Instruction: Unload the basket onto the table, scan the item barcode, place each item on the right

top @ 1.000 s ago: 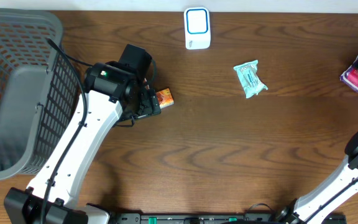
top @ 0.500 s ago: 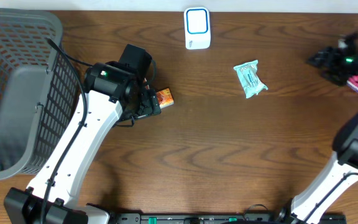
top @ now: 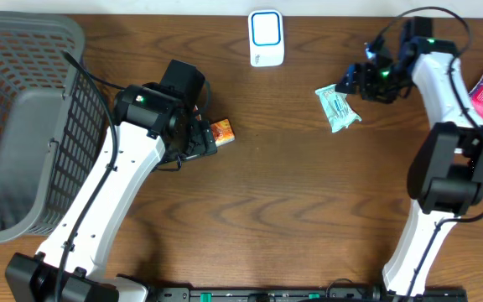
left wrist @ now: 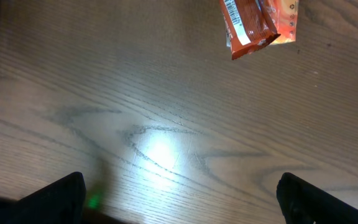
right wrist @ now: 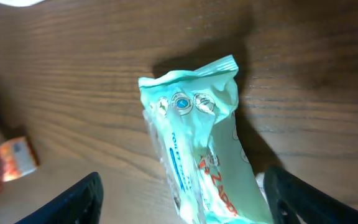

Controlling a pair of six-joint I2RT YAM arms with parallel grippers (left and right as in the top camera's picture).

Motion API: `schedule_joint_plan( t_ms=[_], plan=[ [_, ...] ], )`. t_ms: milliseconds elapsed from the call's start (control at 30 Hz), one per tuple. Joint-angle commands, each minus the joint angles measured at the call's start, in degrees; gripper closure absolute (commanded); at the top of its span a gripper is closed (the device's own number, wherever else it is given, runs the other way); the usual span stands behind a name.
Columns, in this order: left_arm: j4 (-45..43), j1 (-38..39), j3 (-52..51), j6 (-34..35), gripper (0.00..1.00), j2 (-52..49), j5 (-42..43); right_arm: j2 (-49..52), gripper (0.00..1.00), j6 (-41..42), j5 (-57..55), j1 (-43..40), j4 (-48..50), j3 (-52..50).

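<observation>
Overhead, the green packet (top: 337, 107) lies on the table right of centre, to the right of the white scanner (top: 266, 38). The right gripper (right wrist: 182, 199) hangs over it with jaws wide, one finger on each side of the packet; I cannot tell whether they touch it. The left gripper (left wrist: 182, 196), also wide with nothing in it, sits just beside an orange packet (top: 221, 131). A basket (top: 23, 50) stands at the far left.

Left claw (top: 208, 139) spread wide, low at lower left of the scanner (top: 266, 38), right claw (top: 348, 84) jaws apart, at its right.
</observation>
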State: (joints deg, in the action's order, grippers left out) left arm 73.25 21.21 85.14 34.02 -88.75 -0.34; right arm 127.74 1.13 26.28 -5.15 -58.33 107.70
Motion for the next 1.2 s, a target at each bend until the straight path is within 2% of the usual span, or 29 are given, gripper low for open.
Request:
schedule_joint_plan(
  t_ms=[0, 67, 333, 400, 433, 500, 633, 733, 900, 1033, 1167],
  plan=[
    [0.24, -0.04, 0.0, -0.98, 0.02, -0.37, -0.35, 2.86, 0.25, 2.67, -5.18, 1.27, 0.22, -0.22],
    [0.22, -0.04, 0.0, -0.98, 0.02, -0.37, -0.35, 4.55, 0.25, 2.67, -5.18, 1.97, 0.2, -0.22],
    [0.24, -0.04, 0.0, -0.98, 0.02, -0.37, -0.35, 8.79, 0.4, 2.67, -4.72, 2.93, -1.31, -0.22],
    [0.24, -0.04, 0.0, -0.98, 0.02, -0.37, -0.35, 8.79, 0.55, 2.64, -4.72, 3.26, -1.79, -0.22],
    [0.24, -0.04, 0.0, -0.98, 0.02, -0.37, -0.35, 8.79, 0.68, 2.64, -4.48, 3.41, -2.08, -0.22],
    [0.24, -0.04, 0.0, -0.98, 0.02, -0.37, -0.35, 8.79, 0.87, 2.67, -2.19, 3.76, -2.69, -0.2],
    [0.24, -0.04, 0.0, -0.98, 0.02, -0.37, -0.35, 8.76, 0.99, 3.04, 7.02, 3.87, -3.23, -0.04],
    [0.24, -0.04, 0.0, -0.98, 0.02, -0.37, -0.35, 8.74, 0.99, 8.11, 18.23, 3.69, -3.41, 0.24],
    [0.24, -0.04, 0.0, -0.98, 0.02, -0.35, -0.35, 8.74, 0.99, 23.19, 38.82, 3.37, -3.19, 0.26],
    [0.24, -0.04, 0.0, -0.98, 0.02, -0.35, -0.35, 8.74, 0.98, 32.06, 51.47, 3.45, -2.56, 0.24],
    [0.24, -0.04, 0.0, -0.98, 0.02, -0.37, -0.35, 8.74, 0.98, 33.77, 58.42, 3.8, -2.56, 0.24]
  ],
)
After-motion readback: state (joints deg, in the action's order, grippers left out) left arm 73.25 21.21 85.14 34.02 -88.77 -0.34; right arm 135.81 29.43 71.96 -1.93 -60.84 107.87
